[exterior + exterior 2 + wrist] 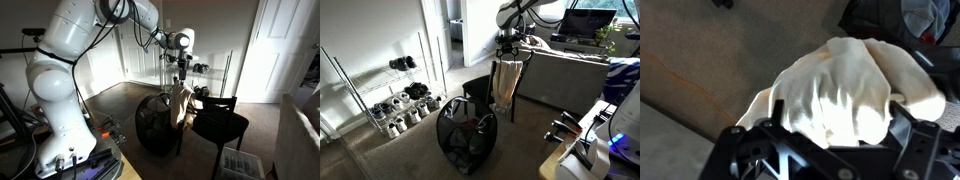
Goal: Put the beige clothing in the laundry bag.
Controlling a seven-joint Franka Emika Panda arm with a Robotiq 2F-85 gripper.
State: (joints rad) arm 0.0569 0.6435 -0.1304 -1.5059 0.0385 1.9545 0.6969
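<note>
1. In the wrist view the fingertips of the claw [830, 135] stand wide apart at the edges of the fabric.
2. The beige clothing [505, 86] hangs straight below the claw, which is open. It is pale, crumpled and softly folded.
3. The black mesh laundry bag [458, 142] stands lower, off to one side.

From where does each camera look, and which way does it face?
Exterior view: beside the robot's base, facing across the room; white arm fills foreground.
Exterior view: by a desk, facing the wire shoe rack; wrist, hand and part of the white base show.
Wrist view: looks down at carpet; hand's black frame shows.
Both exterior views share beige clothing hanging below the hand, near the black mesh laundry bag.
</note>
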